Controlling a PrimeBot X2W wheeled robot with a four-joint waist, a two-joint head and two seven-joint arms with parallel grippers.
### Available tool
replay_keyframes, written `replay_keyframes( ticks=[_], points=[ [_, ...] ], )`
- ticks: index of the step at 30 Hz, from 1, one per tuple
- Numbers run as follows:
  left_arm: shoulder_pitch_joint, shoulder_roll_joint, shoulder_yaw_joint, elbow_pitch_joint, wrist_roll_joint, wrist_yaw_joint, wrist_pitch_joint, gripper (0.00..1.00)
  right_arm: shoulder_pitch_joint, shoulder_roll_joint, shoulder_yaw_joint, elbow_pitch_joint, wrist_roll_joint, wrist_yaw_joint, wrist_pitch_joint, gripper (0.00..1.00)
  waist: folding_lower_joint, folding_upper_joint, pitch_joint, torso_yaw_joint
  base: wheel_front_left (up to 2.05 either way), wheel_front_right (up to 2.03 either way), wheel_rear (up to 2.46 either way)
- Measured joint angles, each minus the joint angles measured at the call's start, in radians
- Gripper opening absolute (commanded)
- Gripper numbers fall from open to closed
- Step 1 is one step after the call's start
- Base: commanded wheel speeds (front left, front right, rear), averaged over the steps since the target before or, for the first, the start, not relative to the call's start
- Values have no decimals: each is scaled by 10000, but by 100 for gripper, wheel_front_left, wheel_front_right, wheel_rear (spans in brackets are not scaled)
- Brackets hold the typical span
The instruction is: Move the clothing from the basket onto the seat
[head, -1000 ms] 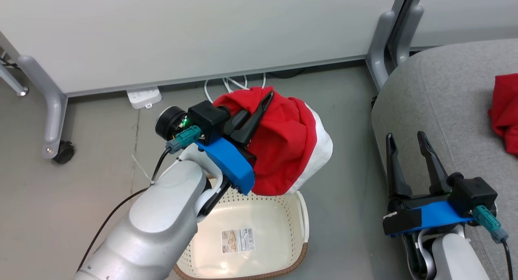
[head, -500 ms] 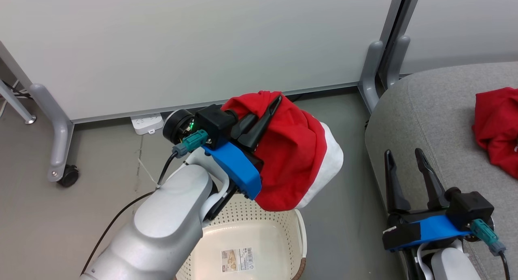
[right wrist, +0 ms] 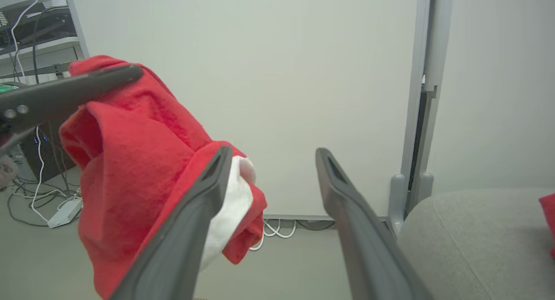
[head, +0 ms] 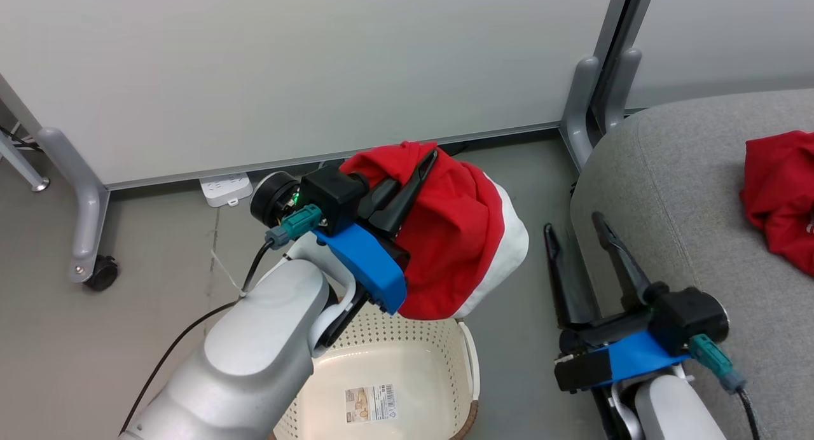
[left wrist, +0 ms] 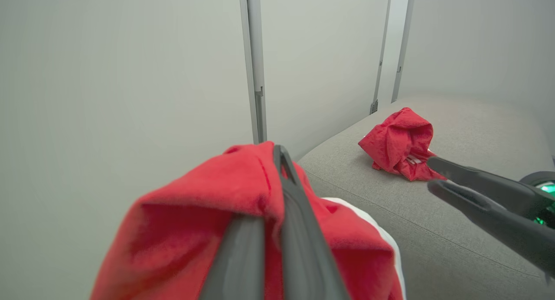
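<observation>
My left gripper is shut on a red garment with a white stripe, which hangs in the air above the cream basket. The left wrist view has the same garment bunched round the shut fingers. The basket's inside holds nothing but its barcode sticker. A second red garment lies crumpled on the grey seat at the right, also as a garment in the left wrist view. My right gripper stands open and holds nothing, at the seat's left edge, its fingers to the right of the hanging garment.
White partition panels on grey wheeled legs stand behind the basket, with a joint post beside the seat. A white power strip and cables lie on the grey floor by the wall.
The camera has shifted a little. My left gripper has lifted the red garment higher over the basket. My right gripper has swung left and tilted, still open.
</observation>
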Motion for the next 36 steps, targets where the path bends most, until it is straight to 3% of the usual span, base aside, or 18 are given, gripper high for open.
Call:
replay_keyframes(
  ticks=[15,36],
  points=[
    [-152,17,-42,-84,-19,86,27,0,-1215,-341,2554,-75,-146,2,0,100,2,0,437,-9,0,0,0],
    [-469,-257,-282,-184,6,82,-50,0,-3610,-257,3216,3047,-963,2,0,100,2,-1,1057,367,0,0,0]
  ],
)
